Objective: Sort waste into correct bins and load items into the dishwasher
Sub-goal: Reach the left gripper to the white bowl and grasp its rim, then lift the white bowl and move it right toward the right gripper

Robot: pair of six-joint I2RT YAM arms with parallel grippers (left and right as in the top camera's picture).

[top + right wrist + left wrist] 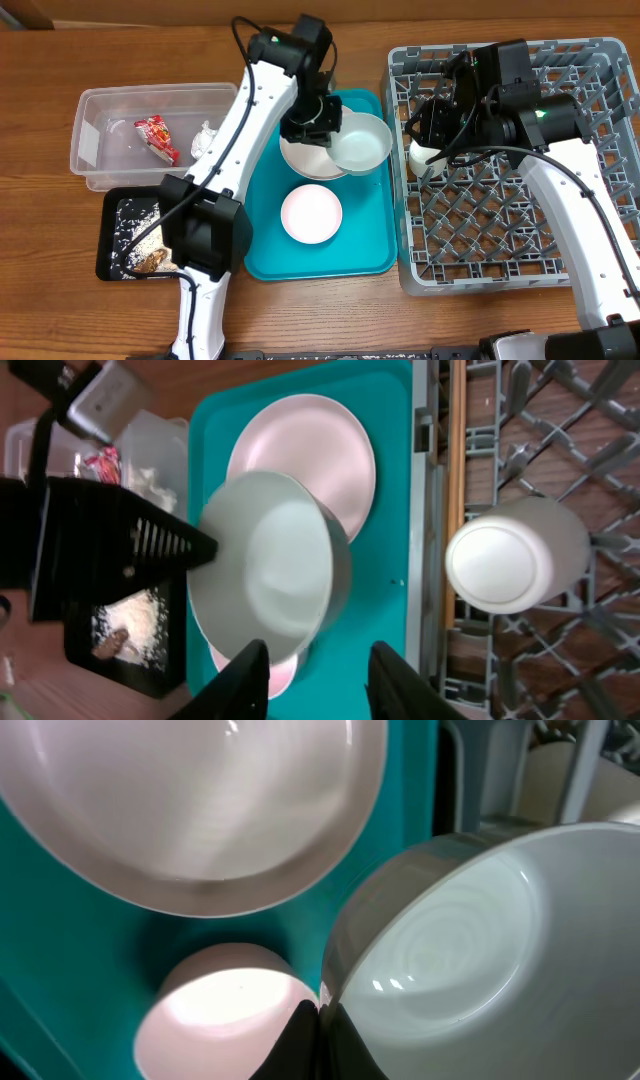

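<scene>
My left gripper (325,130) is shut on the rim of a white bowl (362,143), holding it tilted above the teal tray. In the left wrist view the fingertips (320,1010) pinch that bowl's (480,950) edge. Below it lie the large plate (300,160) and a second bowl (311,213). A small cup (425,155) sits upside down in the grey dishwasher rack (520,230). My right gripper (425,125) hovers over the rack's left edge. Its jaws (325,680) stand apart with nothing between them, and the cup (515,555) lies off to their right.
The teal tray (365,250) lies between the bins and the rack. A clear tub (95,110) at the left holds a red wrapper (157,138) and a white napkin (207,140). In front of it a black tray (110,215) holds rice scraps (140,250).
</scene>
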